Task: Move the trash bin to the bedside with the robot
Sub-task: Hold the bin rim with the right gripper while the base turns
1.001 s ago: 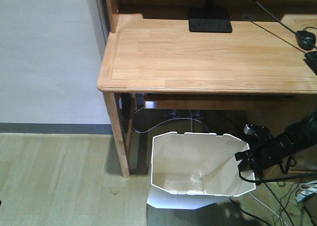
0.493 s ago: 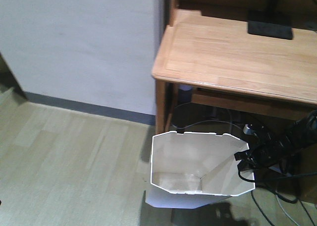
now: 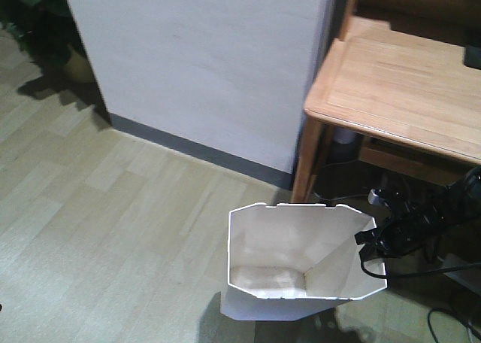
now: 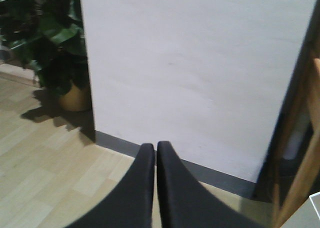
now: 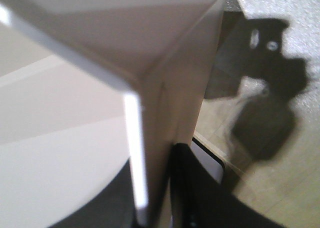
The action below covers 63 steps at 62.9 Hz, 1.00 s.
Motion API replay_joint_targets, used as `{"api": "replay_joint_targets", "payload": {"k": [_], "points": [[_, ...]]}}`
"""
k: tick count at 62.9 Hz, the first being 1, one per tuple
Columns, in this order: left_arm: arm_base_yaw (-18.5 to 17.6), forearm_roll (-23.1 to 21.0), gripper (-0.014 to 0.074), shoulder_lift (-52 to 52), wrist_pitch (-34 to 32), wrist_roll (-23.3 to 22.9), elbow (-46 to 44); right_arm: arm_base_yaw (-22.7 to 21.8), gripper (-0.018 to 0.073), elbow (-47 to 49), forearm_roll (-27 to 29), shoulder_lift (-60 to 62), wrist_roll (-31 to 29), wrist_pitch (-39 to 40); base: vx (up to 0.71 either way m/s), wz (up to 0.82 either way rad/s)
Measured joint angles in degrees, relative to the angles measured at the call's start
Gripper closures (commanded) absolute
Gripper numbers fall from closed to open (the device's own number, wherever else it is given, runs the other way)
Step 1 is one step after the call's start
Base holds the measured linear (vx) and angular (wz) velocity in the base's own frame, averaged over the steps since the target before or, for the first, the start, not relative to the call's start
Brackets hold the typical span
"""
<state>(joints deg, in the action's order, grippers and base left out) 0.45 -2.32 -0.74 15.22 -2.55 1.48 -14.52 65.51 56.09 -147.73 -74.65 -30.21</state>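
Note:
The white faceted trash bin (image 3: 285, 245) stands low in the front view, its open top toward me. My right gripper (image 3: 366, 241), on the robot's black arm with trailing cables, is shut on the bin's right rim. In the right wrist view the bin's wall (image 5: 165, 88) runs between the two black fingers (image 5: 192, 188), one inside and one outside. My left gripper (image 4: 156, 147) is shut with nothing in it, pointing at a white wall. The bedside is out of view.
A light wooden desk (image 3: 398, 87) stands at the right, its leg (image 3: 304, 170) just behind the bin. Cables (image 3: 443, 313) lie under it. A white wall panel (image 3: 203, 65) fills the back. A potted plant (image 4: 55, 48) stands at far left on pale wood floor (image 3: 113, 230).
The view has swung left: the desk slid from the middle to the right edge, and the wall, floor and plant came in. The bin keeps its place in the right gripper.

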Motion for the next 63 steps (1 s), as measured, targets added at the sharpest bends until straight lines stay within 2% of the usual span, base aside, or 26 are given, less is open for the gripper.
{"api": "replay_joint_targets", "payload": {"k": [63], "points": [[0.0, 0.0, 0.0602, 0.0, 0.0, 0.0, 0.0, 0.0, 0.0564, 0.0, 0.1, 0.0, 0.0, 0.1, 0.04, 0.40]]}}
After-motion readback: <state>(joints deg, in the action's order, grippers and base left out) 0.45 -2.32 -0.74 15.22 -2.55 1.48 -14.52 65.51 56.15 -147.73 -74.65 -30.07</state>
